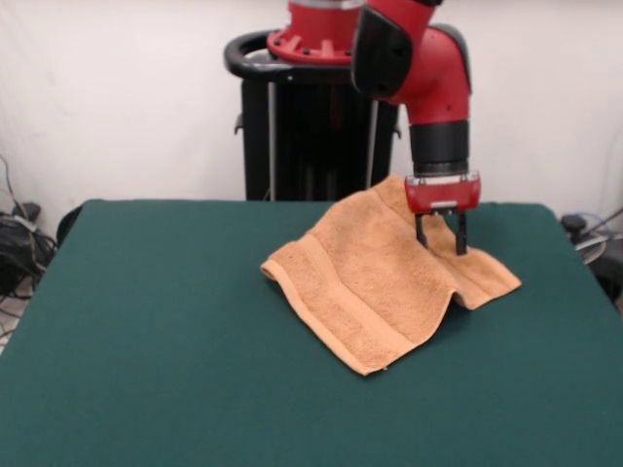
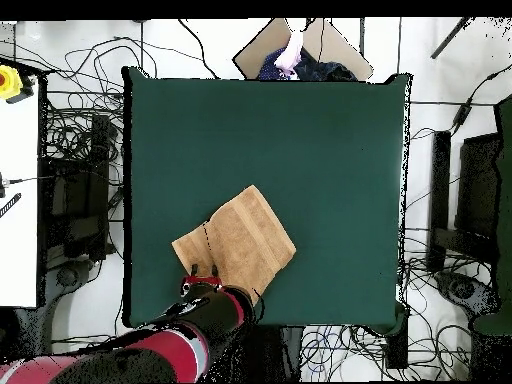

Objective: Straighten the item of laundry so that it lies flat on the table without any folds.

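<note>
your peach terry hand towel (image 1: 384,282) lies on the green table (image 1: 156,341), not flat: in the front view a ridge runs down its right part, with one flap dropping toward the 4 o'clock corner, and the edge at 9 o'clock curls up. a woven band crosses it near the 7 o'clock edge. seen from overhead, the towel (image 2: 237,243) sits at about 7 o'clock of the table's (image 2: 330,140) centre, near the robot-side edge. the gripper (image 1: 441,236) stands over the raised ridge, fingers fully open, tips at the cloth; they do not pinch it. an open cardboard box with cloths in it shows beyond the far edge.
</note>
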`<state>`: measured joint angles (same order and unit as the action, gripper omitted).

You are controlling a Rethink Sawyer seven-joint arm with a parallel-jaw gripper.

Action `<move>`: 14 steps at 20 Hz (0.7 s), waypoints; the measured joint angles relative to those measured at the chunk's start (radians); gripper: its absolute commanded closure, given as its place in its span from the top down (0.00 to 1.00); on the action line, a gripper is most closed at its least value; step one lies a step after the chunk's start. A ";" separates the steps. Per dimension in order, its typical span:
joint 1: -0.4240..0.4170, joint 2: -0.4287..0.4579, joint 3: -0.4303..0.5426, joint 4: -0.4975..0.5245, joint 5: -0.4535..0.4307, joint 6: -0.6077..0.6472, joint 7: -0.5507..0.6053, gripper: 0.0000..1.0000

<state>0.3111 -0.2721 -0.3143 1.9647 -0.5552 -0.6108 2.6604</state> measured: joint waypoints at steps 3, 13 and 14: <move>-0.009 0.000 0.007 0.000 -0.001 0.000 0.000 1.00; -0.067 -0.007 0.044 0.018 -0.001 -0.022 0.000 1.00; -0.076 -0.008 0.049 0.021 -0.001 -0.028 0.000 1.00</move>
<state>0.2355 -0.2797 -0.2654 1.9857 -0.5564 -0.6392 2.6602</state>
